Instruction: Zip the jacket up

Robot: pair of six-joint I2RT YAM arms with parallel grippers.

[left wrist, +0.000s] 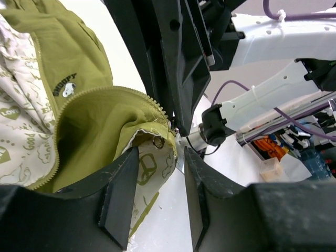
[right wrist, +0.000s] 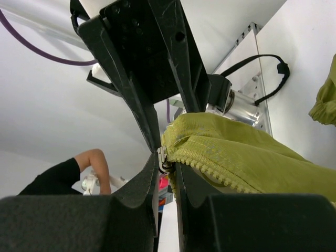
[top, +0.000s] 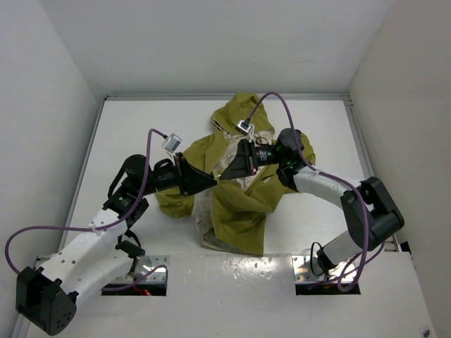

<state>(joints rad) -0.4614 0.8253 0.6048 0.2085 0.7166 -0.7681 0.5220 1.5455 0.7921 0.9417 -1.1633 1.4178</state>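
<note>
Two arms, left arm and right arm, were stretched over the white tabletop, tips nearly nose to nose above the middle.

Jacket, olive green, lay crumpled mid-tabletop between them. Hood was toward the far wall, front open, cream doodle-print lining showing.

Left gripper: jaws spread. The jacket's lower front corner sat in the gap, close to one finger, not clamped.

Right gripper: jaws pressed nearly together, pinching the metal zipper piece at the end of the toothed edge. That edge was held up off the tabletop.

Small stuff: white Snoopy mark on the front panel, and a metal ring on the lining corner by the left jaws. Someone's arm in a dark sleeve was in the background of the right wrist view.
</note>
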